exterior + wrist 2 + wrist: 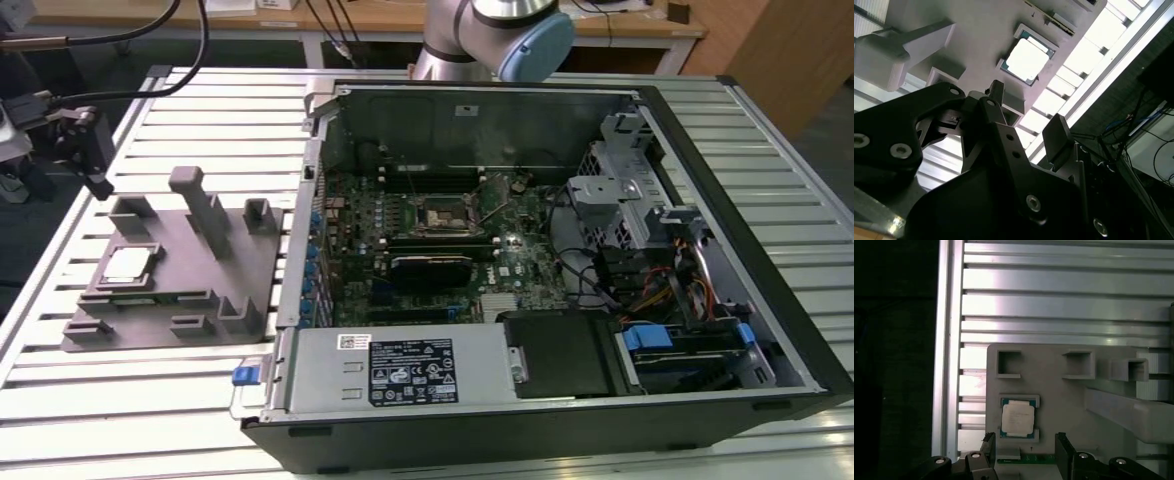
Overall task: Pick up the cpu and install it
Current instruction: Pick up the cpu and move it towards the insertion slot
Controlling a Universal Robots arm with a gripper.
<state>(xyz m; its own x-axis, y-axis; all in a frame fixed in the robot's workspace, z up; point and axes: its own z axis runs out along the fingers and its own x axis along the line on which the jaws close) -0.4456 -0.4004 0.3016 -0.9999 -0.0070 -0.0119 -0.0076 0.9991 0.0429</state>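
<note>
- Gripper (1025, 442) (1025, 106): black, two-fingered. In both wrist views the fingers (1063, 446) stand spread apart with nothing between them, so it is released and holds nothing.
- Cpu (127, 264) (1018, 419) (1026, 60): small flat square chip with a silvery metal top and a green-teal rim. It lies flat in a shallow recess of the grey plastic holder (180, 290), not lifted.
- In the first wrist view the cpu sits in line with the gap between the two fingers, just beyond the fingertips. It is clear of both and there is no contact.
- The holder is a flat grey slab with upright posts and small square pockets. It rests on the slatted aluminium desk (200, 110), towards the exterior view's left, just beside the computer case.
- Computer case (767, 330): open, black-framed, lying on its side on the desk, to the exterior view's right of the holder.
- Inside the case is a green motherboard (350, 215) carrying a dark square socket frame (441, 213) with a hollow centre. No chip is seen in it.
- A big silver box with a black label (400, 370) sits along the near edge of the case.
- Grey robot arm joint with a light blue cap (514, 35): at the far side of the desk, behind the case.
- Cpu and socket are well apart, with the case wall between them. The install is not yet done.
</note>
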